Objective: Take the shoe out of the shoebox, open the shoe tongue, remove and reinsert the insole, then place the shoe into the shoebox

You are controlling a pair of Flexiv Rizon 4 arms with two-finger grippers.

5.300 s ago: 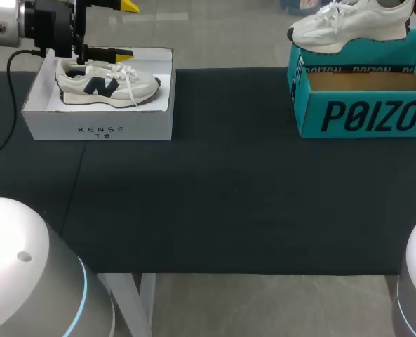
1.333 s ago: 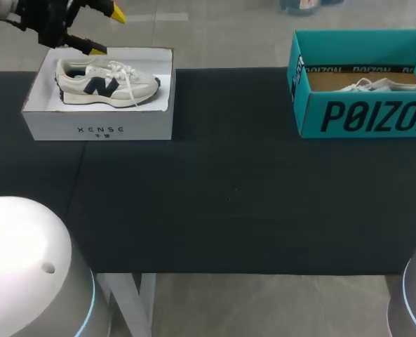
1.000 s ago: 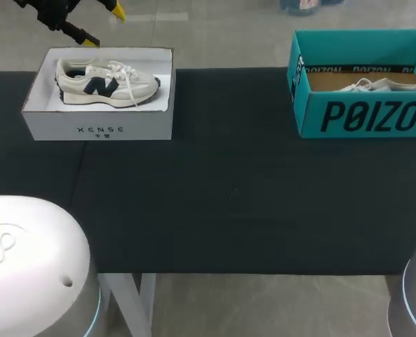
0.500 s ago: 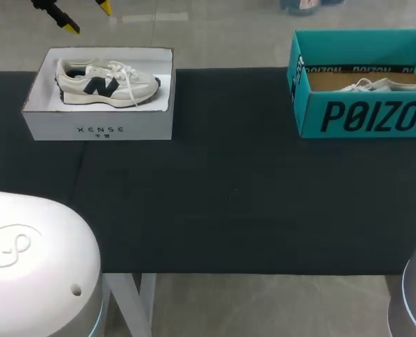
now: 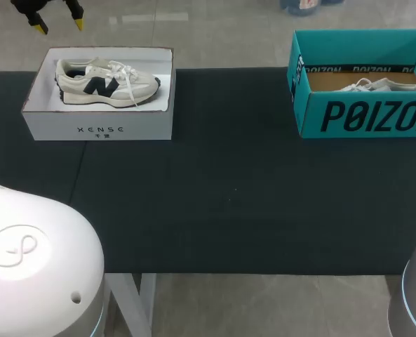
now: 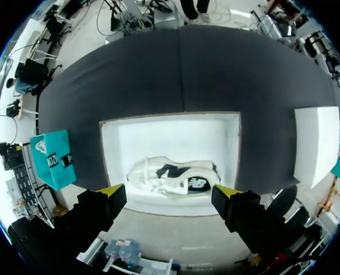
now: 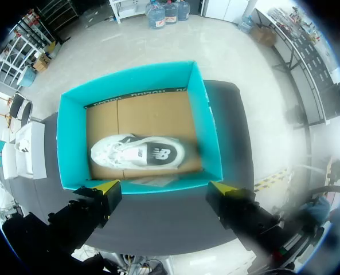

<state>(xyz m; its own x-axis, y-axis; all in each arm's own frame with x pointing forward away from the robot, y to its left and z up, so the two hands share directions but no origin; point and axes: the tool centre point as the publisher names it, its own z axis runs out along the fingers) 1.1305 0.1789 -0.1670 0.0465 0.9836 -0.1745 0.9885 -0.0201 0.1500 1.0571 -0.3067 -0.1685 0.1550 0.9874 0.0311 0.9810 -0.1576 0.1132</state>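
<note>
White cardboard shoebox (image 5: 99, 130) stands at the far left of the black cloth-covered table (image 5: 229, 196). A cream sneaker with a navy side mark (image 5: 106, 83) sits upright on its sole inside, with its laces loose over the tongue. At the far right, a teal cardboard shoebox (image 5: 362, 116) holds a white low-top sneaker (image 7: 138, 153) standing upright on its sole on the brown card floor.

Left gripper (image 6: 168, 195) hangs well above the white box with fingers spread wide and nothing between them. Right gripper (image 7: 164, 187) hangs likewise above the teal box, spread and empty. Neither touches box or shoe.

Whether the insole work is done cannot be judged from these views.

Hazards noted, as judgement:
- A descent slightly off line could put a yellow fingertip on a box wall, crushing the card or shoving the box.
- Both boxes look light, so a shoe lifted against a wall may drag its box along. The teal box stands near the table's edge and could be pushed off.
- Loose laces on the cream sneaker may catch a finger and foul the release.
- The white sneaker shows its open collar from above, but a grip across the soft upper may slip or fold it.
</note>
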